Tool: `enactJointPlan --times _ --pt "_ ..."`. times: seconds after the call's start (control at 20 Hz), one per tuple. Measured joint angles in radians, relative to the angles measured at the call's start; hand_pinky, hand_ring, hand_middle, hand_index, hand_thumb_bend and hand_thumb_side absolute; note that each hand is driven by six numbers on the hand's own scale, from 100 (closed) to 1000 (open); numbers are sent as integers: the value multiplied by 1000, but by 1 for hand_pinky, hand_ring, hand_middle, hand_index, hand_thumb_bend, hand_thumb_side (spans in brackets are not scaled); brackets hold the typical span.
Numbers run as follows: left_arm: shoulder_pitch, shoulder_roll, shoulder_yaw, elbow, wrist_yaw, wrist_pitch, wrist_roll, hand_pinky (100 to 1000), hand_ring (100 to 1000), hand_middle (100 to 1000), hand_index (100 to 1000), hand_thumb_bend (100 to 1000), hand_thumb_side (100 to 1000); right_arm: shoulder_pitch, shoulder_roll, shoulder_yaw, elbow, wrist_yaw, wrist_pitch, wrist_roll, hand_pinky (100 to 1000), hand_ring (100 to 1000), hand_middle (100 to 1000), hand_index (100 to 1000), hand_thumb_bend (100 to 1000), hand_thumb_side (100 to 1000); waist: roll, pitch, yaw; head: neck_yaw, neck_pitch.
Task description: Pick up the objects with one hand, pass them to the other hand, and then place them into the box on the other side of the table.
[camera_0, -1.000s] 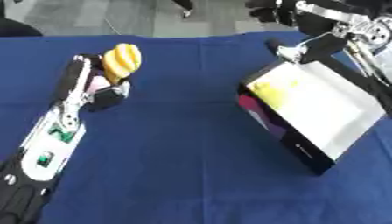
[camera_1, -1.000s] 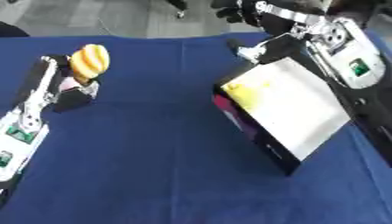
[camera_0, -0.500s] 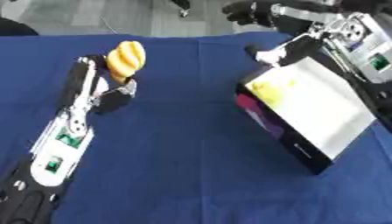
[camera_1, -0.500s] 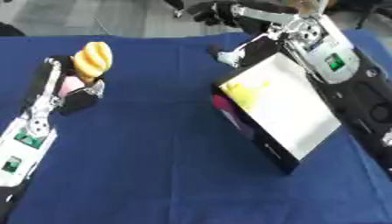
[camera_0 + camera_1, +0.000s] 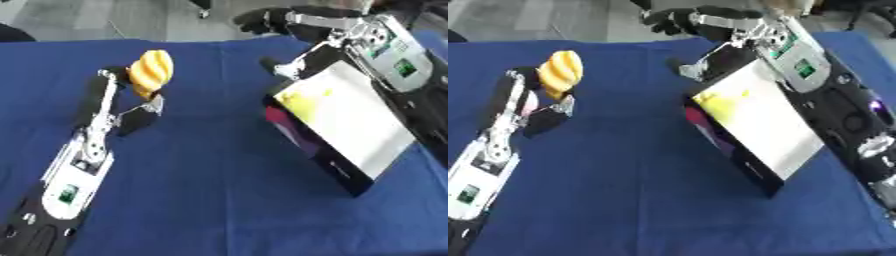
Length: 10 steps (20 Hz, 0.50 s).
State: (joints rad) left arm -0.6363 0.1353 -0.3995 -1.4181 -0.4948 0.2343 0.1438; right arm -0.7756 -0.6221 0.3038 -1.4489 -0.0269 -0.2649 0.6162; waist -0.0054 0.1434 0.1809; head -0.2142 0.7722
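Note:
A yellow-orange ridged object [image 5: 150, 69] is held up above the blue table at the far left, with my left hand [image 5: 121, 106] shut on it from below. My right hand [image 5: 682, 21] reaches in from the upper right, above the far corner of the box, its dark fingers spread open and pointing left, holding nothing. A wide gap of blue cloth lies between the two hands. The black box [image 5: 308, 148] stands tilted at the right, its pale inside with a yellow patch facing up.
The blue cloth table [image 5: 219, 190] fills the view. Grey floor [image 5: 79, 20] shows beyond its far edge. My right forearm [image 5: 833, 95] with a green board runs down along the right side of the box.
My right hand has shifted slightly left above the box's far corner. My left hand has shifted slightly right with the yellow object still in it.

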Motion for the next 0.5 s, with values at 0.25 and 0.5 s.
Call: enactJointPlan --times 0.25,0.5 --pt "-7 -31 -8 5 -8 -16 2 756 705 468 525 100 291 -11 12 6 13 23 -11 7 1000 1000 1000 1000 100 173 0 6 22 -17 0" --pt "-18 -58 -17 13 -18 -30 -2 756 704 467 524 100 294 -21 26 11 26 43 -21 13 1000 1000 1000 1000 100 150 0 9 37 -31 0"
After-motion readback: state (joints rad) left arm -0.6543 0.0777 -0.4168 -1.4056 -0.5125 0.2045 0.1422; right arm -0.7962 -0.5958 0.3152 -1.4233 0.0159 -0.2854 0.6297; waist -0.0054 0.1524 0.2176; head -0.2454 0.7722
